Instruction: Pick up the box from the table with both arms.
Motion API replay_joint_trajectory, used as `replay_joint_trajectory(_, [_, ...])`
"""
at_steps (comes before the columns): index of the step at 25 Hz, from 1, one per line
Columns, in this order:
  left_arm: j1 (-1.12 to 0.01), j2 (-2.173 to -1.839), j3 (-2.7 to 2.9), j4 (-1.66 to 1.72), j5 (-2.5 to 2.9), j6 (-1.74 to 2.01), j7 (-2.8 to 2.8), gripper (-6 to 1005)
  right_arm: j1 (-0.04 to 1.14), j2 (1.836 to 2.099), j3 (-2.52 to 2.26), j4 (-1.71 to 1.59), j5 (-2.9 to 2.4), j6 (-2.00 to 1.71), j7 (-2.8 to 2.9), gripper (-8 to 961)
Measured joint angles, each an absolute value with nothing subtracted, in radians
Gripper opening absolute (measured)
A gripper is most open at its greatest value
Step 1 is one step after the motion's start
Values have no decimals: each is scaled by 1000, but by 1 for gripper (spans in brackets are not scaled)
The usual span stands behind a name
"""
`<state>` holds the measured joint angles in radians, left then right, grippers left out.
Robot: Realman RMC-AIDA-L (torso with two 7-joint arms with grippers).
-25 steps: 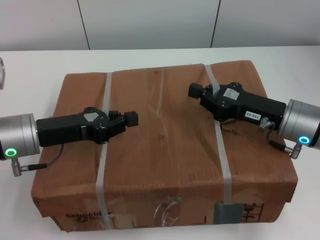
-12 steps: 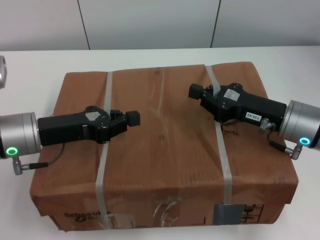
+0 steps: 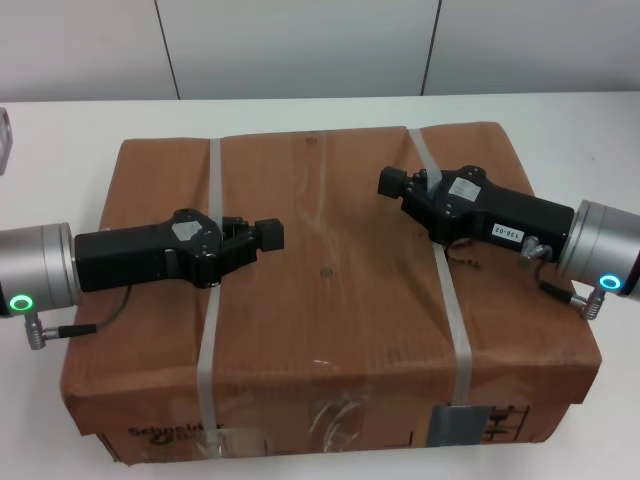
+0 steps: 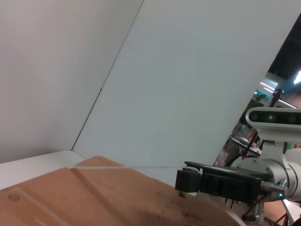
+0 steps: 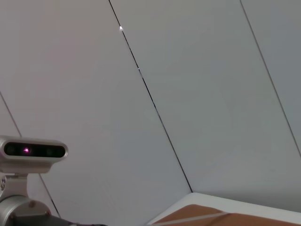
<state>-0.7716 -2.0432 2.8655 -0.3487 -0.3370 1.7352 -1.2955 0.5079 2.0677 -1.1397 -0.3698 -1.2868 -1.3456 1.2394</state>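
Oddly, both grippers, left and right, lay over the box mid-table, maybe steadying it; their fingers are shut or nearly so.

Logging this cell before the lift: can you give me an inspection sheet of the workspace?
Surface: white table.
Job's things: brown strapped box lying flat, labels on its near side.
Clutter: none seen on the table.
Grippers: left gripper and right gripper both above the box top, pointing inward.
Cables: thin cable by the left wrist, another under the right.
Surroundings: grey wall panels.
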Motion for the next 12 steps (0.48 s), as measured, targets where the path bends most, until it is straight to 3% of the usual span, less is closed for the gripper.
replay_joint_trajectory(12, [-772, -2043, 2865, -348, -340, 1739, -1295, 55, 508, 2068, -1138, -370, -1286, -1346, 1239, 7])
